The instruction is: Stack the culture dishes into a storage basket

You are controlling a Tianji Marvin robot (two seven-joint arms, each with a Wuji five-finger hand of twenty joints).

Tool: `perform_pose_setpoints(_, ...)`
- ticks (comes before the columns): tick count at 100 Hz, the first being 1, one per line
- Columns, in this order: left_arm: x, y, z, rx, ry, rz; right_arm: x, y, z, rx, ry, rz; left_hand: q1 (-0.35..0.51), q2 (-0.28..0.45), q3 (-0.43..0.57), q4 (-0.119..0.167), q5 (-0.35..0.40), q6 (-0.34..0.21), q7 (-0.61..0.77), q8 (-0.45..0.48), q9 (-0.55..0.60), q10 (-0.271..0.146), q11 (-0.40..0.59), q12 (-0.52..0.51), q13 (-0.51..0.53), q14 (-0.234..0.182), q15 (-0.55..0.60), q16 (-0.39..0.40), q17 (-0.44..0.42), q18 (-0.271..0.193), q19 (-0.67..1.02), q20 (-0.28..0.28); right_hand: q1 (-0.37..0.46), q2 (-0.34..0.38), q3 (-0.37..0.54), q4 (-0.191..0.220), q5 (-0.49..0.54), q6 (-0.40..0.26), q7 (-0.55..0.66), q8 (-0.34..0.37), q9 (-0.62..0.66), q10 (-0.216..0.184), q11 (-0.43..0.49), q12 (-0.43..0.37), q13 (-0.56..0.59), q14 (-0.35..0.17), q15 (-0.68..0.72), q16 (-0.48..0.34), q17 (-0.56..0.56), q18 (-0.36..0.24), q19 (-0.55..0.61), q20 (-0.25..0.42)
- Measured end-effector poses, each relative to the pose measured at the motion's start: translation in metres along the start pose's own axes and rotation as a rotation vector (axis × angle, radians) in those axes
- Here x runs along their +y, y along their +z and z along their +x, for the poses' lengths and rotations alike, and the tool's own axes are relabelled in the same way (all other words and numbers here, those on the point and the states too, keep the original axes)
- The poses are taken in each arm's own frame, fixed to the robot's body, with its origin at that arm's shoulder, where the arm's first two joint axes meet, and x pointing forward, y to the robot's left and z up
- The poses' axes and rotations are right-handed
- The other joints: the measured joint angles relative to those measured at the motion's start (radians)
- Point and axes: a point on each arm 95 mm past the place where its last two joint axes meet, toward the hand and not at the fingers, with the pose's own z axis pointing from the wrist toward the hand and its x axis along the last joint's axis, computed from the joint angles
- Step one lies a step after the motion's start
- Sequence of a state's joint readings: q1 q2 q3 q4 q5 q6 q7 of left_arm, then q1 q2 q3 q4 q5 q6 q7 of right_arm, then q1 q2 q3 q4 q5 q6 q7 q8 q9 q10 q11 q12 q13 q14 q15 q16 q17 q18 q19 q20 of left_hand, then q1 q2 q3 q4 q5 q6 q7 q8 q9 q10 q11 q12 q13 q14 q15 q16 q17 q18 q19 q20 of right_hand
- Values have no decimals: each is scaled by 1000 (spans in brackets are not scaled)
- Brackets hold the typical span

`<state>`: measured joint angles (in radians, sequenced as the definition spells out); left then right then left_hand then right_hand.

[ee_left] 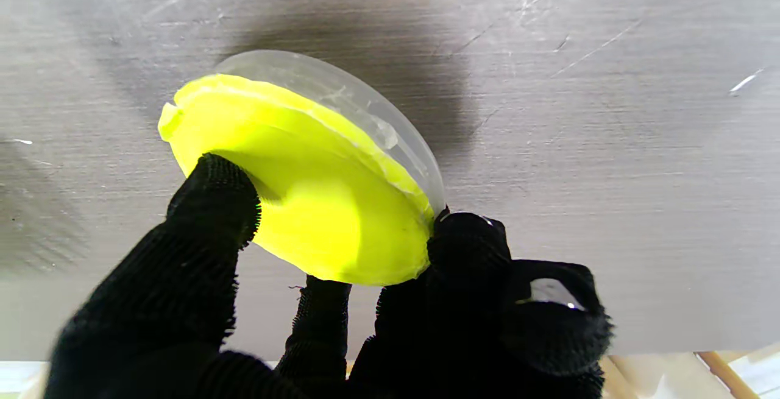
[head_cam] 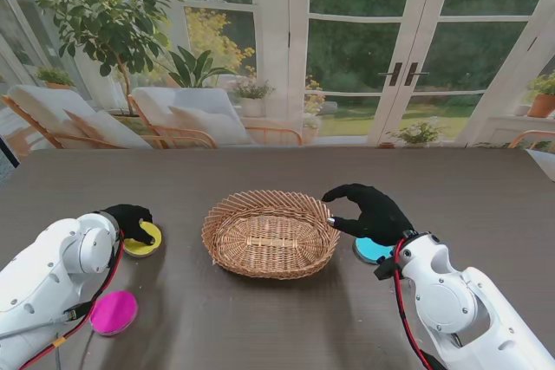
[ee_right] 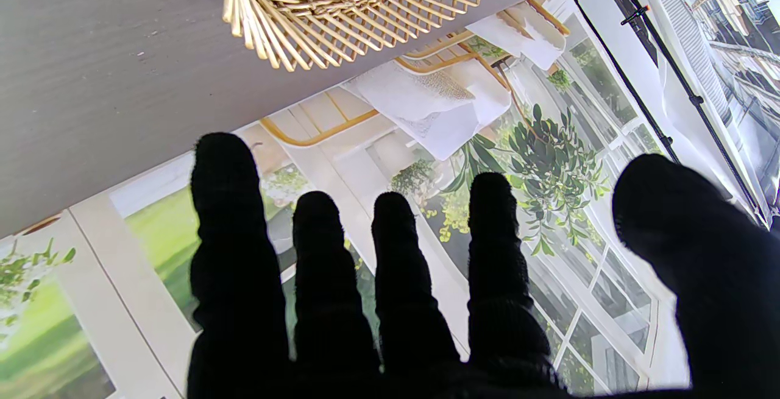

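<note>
A wicker basket (head_cam: pixel 270 233) sits mid-table with nothing in it. To its left, my left hand (head_cam: pixel 130 218) is shut on a yellow culture dish (head_cam: pixel 141 243); the left wrist view shows the yellow dish (ee_left: pixel 304 192) tilted, pinched at its rim between thumb and fingers (ee_left: pixel 213 198). A magenta dish (head_cam: pixel 114 312) lies nearer to me on the left. My right hand (head_cam: pixel 368 210) hovers open by the basket's right rim, holding nothing, fingers (ee_right: pixel 396 247) spread. A blue dish (head_cam: pixel 371 251) lies on the table partly under that hand. The basket edge (ee_right: pixel 341 3) shows in the right wrist view.
The dark table (head_cam: pixel 277 171) runs back to glass doors, chairs and plants beyond its far edge. Both white forearms (head_cam: pixel 52 275) (head_cam: pixel 460 301) rise from the near corners.
</note>
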<state>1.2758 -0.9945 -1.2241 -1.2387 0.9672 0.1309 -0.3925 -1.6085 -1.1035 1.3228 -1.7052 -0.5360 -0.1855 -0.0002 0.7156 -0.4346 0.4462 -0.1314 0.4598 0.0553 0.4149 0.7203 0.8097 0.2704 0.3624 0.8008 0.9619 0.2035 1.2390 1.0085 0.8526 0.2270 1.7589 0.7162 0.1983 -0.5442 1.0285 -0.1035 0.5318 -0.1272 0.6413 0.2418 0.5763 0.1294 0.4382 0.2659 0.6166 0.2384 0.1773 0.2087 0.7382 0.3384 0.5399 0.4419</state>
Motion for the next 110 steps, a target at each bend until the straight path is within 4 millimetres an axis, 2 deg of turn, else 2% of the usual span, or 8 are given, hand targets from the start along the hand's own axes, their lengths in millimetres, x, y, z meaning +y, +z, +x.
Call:
perform_pose_setpoints(6,0,0,0,-2,-21,0,0,0,0,-1,0,0,11,-13,-1,-3,12,1,7,9,43,-2,-8,164,26,0,0,-9,7,0,0,-2,0,0,0,0,0,0,0,0,0,0,0,0,0,0,0,0,0,0,0,0)
perform_pose_setpoints(12,1,0,0,-5,-49,5,0,0,0,-1,0,1,50,-36,-30,-43,29,2,24,53,118,-5,-61,308,54,0,0,-24,31,0,0,-22,0,0,0,0,0,0,0,0,0,0,0,0,0,0,0,0,0,0,0,0)
perform_pose_setpoints(23,2,0,0,-5,-67,28,0,0,0,-1,0,1,61,-63,-43,-56,52,2,59,84,175,-15,-78,403,101,0,0,-31,64,1,1,-38,0,0,0,0,0,0,0,0,0,0,0,0,0,0,0,0,0,0,0,0)
perform_pose_setpoints(51,8,-3,-4,16,-255,57,0,-1,0,-1,0,1,200,-64,-120,-65,85,4,91,38,185,-14,-65,470,130,0,-55,-55,77,4,-88,-50,0,0,0,0,10,0,-1,0,0,0,0,0,0,0,0,0,0,0,0,0)
perform_pose_setpoints(76,11,-9,-7,16,-409,97,0,-1,0,-1,0,-1,317,-65,-158,-66,136,7,92,-8,198,-4,-65,472,179,0,-244,-98,105,16,-321,16,0,0,0,0,10,0,-1,0,0,0,0,0,0,0,0,0,0,0,0,0)
perform_pose_setpoints(84,11,-12,-8,26,-479,105,0,-1,1,-1,0,-1,400,-46,-249,-62,156,7,105,-9,199,-5,-52,472,180,0,-309,-99,105,16,-390,49,0,0,0,0,10,0,-1,0,0,0,0,0,0,0,0,0,0,0,0,0)
perform_pose_setpoints(104,6,-22,-9,64,-619,129,0,-1,1,-2,2,0,452,-26,-292,-19,188,7,142,-14,198,1,-35,472,180,0,-375,-109,105,16,-426,64,0,0,0,0,10,1,-1,0,0,0,0,0,0,0,0,0,0,0,0,0)
perform_pose_setpoints(110,3,-26,-9,84,-670,139,0,-1,1,-2,2,0,450,-52,-209,-12,193,19,150,-14,197,3,-44,482,180,0,-382,-125,105,16,-437,68,0,0,0,0,10,1,-1,0,0,0,0,0,0,0,0,0,0,0,0,0)
